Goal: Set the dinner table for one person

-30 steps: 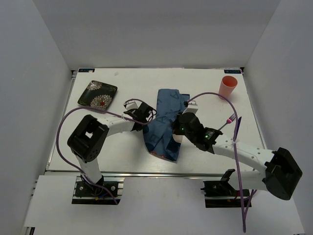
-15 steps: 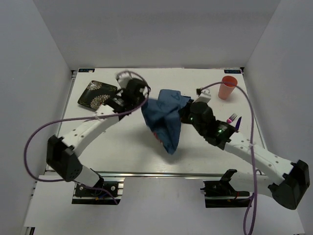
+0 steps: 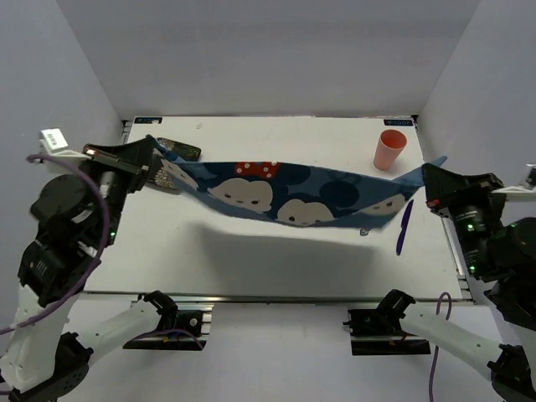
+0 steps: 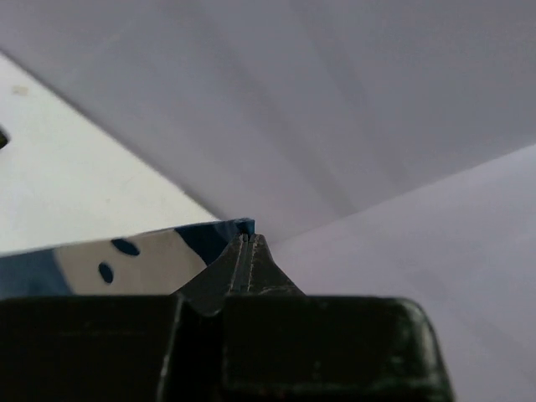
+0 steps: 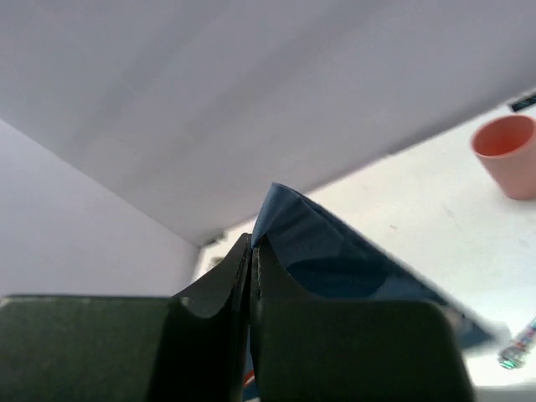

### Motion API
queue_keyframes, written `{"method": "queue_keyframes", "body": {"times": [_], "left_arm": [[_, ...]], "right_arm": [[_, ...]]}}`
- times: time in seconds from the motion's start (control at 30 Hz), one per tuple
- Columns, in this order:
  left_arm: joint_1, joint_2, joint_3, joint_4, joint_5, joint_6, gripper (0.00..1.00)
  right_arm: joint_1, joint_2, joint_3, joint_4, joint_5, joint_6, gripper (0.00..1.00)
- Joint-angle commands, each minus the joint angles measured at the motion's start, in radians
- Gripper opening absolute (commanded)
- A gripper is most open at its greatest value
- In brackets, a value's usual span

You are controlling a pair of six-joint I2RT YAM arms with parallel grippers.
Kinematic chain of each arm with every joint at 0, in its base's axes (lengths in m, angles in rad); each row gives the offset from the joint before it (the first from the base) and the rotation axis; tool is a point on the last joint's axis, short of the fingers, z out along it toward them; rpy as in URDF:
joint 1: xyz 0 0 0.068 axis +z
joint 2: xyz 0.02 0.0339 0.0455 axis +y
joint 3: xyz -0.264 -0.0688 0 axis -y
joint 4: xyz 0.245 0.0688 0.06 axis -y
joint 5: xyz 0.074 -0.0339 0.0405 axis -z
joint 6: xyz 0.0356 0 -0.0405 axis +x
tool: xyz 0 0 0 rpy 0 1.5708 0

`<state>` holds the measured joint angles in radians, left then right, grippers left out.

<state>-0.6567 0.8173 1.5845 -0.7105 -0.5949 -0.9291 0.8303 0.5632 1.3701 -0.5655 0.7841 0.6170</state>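
The white dinner table (image 3: 251, 260) carries a dark plate (image 3: 188, 152), pink cup (image 3: 389, 149) and purple utensil (image 3: 403, 230).

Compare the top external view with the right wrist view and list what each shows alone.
Top only: the left claw holding the blue cloth by its other end, the dark plate, and the cloth's cartoon print. Right wrist only: a close look at the right claw, pinched shut on a cloth corner. Both: the cloth, the orange cup and the dinner table.
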Motion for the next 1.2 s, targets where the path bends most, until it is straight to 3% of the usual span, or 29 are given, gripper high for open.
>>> {"method": "queue_keyframes", "body": {"times": [0.0,0.23,0.33,0.5,0.67,0.7,0.77,0.83,0.9,0.97,1.03,1.07,1.17], "left_arm": [[-0.006,0.124,-0.02,-0.156,-0.052,-0.088,0.0],[0.003,0.279,0.066,-0.155,-0.129,-0.051,0.0],[0.003,0.394,0.123,-0.11,-0.147,0.002,0.0],[0.083,0.592,0.34,-0.086,-0.152,0.088,0.0],[0.213,0.834,0.616,0.006,0.027,0.159,0.0],[0.254,0.861,0.629,0.055,0.064,0.192,0.0],[0.305,0.87,0.608,0.19,0.238,0.194,0.0],[0.36,0.882,0.602,0.259,0.315,0.197,0.0],[0.382,0.859,0.553,0.295,0.357,0.206,0.0],[0.394,0.754,0.317,0.435,0.385,0.237,0.0],[0.394,0.656,0.087,0.643,0.402,0.257,0.0],[0.394,0.569,-0.107,0.682,0.402,0.257,0.0],[0.394,0.43,-0.423,0.812,0.431,0.248,0.0]], "right_arm": [[0.001,0.09,0.01,-0.096,0.032,-0.039,0.0],[-0.003,0.246,0.04,0.044,0.055,-0.161,0.0],[-0.017,0.442,0.128,0.078,0.099,-0.226,0.0],[-0.123,0.605,0.277,0.15,0.084,-0.283,0.0],[-0.331,0.872,0.548,0.086,-0.193,-0.266,0.0],[-0.374,0.93,0.632,0.088,-0.307,-0.27,0.0],[-0.433,0.975,0.696,0.099,-0.38,-0.267,0.0],[-0.502,1.024,0.768,0.104,-0.509,-0.27,0.0],[-0.543,1.035,0.752,0.107,-0.628,-0.278,0.0],[-0.565,1.008,0.654,0.102,-0.663,-0.26,0.0],[-0.585,0.893,0.319,0.258,-0.721,-0.238,0.0],[-0.592,0.847,0.194,0.324,-0.739,-0.226,0.0],[-0.606,0.719,-0.161,0.469,-0.766,-0.183,0.0]]}}
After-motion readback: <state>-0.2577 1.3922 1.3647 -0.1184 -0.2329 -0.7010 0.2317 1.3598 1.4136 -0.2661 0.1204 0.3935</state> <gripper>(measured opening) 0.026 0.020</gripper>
